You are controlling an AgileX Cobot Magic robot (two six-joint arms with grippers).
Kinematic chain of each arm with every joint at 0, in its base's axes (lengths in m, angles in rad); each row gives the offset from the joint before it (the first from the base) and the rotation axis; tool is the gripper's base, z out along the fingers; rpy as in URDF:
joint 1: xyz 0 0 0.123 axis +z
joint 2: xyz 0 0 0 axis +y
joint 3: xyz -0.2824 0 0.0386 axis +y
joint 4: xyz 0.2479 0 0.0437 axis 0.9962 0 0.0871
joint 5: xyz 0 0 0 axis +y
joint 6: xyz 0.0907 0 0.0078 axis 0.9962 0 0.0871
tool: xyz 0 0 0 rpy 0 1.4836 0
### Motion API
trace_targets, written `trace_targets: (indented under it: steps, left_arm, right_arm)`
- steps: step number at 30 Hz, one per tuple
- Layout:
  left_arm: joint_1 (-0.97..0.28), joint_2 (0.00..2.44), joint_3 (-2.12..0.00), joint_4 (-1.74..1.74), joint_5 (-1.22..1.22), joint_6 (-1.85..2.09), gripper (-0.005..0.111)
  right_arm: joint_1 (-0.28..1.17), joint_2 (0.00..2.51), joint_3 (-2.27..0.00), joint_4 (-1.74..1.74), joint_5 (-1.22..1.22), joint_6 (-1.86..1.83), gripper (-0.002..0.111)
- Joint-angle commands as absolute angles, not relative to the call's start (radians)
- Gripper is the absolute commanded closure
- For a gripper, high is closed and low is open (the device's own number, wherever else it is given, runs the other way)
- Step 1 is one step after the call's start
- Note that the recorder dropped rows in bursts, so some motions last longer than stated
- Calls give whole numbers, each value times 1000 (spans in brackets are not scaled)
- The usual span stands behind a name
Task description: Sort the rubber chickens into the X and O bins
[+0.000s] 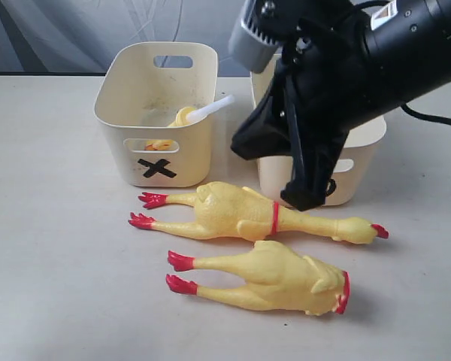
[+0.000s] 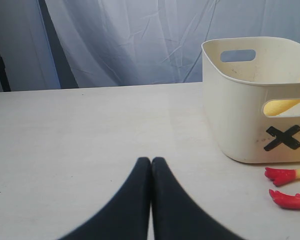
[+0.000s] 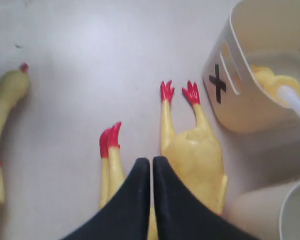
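**Three chickens on the surface, one in the X bin**

The nearer chicken (image 1: pixel 274 282) lies flat on the surface (image 1: pixel 52 263). It is long and yellow, with red feet toward the left of the exterior view and a red neck ring toward the right. Just beyond it, lying the same way, the banded chicken (image 1: pixel 233 214) has a red ring round its neck and a red beak. A third chicken (image 3: pixel 5 100), also ringed in red, shows only at the edge of my right wrist view.

The X bin (image 1: pixel 188 154), a cream tub with slot handles, stands just behind the banded chicken's feet. In it lies a fourth chicken (image 1: pixel 183 116), with a white tube (image 1: pixel 214 107) slanting up to the rim. The other bin (image 1: pixel 361 158) stands beside it; my right arm hides its mark and its inside.

My right pincer (image 1: pixel 310 197) is closed on nothing, over the two chickens; it touches neither. My left pincer (image 2: pixel 151 162) is likewise closed and empty, over bare surface near the X bin.
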State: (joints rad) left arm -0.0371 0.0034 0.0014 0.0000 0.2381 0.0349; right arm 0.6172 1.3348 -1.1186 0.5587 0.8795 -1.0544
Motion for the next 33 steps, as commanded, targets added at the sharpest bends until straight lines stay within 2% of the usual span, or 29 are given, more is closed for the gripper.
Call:
trace_targets:
  steps: [1,3,5,11,33]
  left_arm:
    - [-41,0,0,-6,233,29,107]
    - [-41,0,0,-6,233,29,107]
    - [-41,0,0,-6,233,29,107]
    - [-41,0,0,-6,233,29,107]
    - [-41,0,0,-6,233,29,107]
  right_arm:
    - [618,1344,-1121,451,909,-964,76]
    - [618,1345,-1121,458,913,-953,59]
    - [618,1345,-1121,458,915,-929,52]
    - [618,1385,-1121,463,998,-920,52]
    - [618,1754,-1121,428,892,-953,52]
